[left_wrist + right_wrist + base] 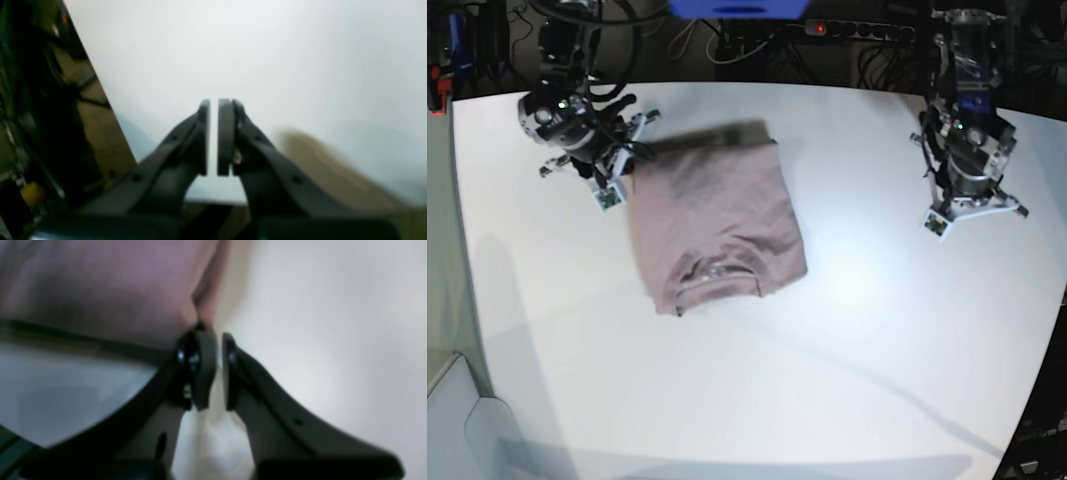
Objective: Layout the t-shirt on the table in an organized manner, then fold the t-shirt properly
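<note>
Right gripper [217,370], jaws nearly together, pinches the dusty-pink cotton t-shirt [717,220]; left gripper [213,136], nearly closed, empty. Fold evenly across the white table [847,360].

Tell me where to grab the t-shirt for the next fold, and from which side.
Probably the far corner of the t-shirt, where the right gripper sits: come from the table side on the base view's left. There the cloth edge lies exposed and, in the right wrist view, bunches at the fingertips. The collar end lies flat, offering less to pinch.
</note>
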Available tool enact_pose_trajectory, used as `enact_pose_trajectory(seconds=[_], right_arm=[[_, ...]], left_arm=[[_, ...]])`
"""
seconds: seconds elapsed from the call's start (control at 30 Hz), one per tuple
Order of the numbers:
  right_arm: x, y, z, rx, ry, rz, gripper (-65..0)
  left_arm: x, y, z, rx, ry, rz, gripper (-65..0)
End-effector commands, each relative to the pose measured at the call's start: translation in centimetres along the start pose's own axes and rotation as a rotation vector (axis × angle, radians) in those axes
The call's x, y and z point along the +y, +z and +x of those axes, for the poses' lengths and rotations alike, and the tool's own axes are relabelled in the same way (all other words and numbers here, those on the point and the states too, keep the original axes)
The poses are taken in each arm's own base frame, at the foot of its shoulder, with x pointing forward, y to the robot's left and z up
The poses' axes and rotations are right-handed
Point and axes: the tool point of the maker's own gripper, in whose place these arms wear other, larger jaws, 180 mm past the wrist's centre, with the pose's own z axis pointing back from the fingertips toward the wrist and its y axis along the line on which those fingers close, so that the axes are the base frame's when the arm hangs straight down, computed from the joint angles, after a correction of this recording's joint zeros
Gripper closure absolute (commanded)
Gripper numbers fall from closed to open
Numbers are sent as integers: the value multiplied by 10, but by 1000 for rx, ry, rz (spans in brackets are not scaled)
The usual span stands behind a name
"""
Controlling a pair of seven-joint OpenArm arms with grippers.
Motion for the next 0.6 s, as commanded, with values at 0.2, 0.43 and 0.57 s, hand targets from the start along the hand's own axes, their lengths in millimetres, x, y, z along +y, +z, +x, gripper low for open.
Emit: enact_pose_trajectory(seconds=[0.2, 0.43, 0.57], right_arm=[[48, -2, 18, -54, 64, 108, -63], [34, 2, 5, -30, 34, 72, -63], [1, 23, -5, -31, 4, -31, -63]], left_arm=[[11, 11, -37, 59, 31, 40, -36], [8, 12, -49, 85, 41, 33, -35], [0, 17, -50, 81, 44, 15, -35]])
